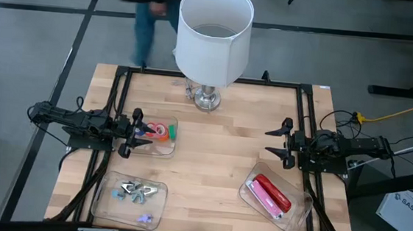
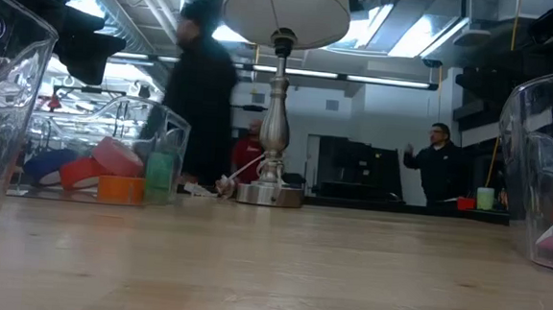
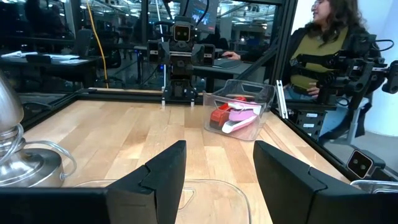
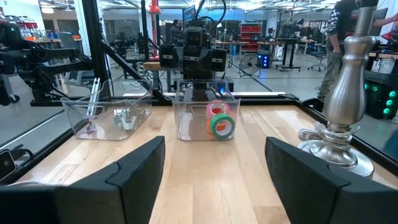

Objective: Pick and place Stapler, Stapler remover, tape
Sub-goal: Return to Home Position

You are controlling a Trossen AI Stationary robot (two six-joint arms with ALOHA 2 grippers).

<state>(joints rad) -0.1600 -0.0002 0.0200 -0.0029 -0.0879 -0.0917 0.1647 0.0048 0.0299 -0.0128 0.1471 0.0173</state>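
Left gripper [image 1: 133,132] parted, right gripper [image 1: 277,142] parted, three clear bins [image 1: 108,196], two staplers [image 1: 270,196]

Wooden table [image 1: 217,164]: lamp [image 1: 213,35], clear bins [image 1: 110,213]

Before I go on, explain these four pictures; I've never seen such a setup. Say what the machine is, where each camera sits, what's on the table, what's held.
This is a robot: two dark arms at a wooden table. Picture one looks straight down; picture three looks level across the tabletop; pictures two and four come from a camera on each wrist, looking past that arm's two fingers. The left gripper and right gripper sit at opposite table edges, both open, holding nothing. On the table stand a white-shaded lamp and three clear bins: tape rolls just in front of the left gripper, grey staple removers at the overhead picture's lower left, red and pink staplers at its lower right. The people in the room behind are not part of it.
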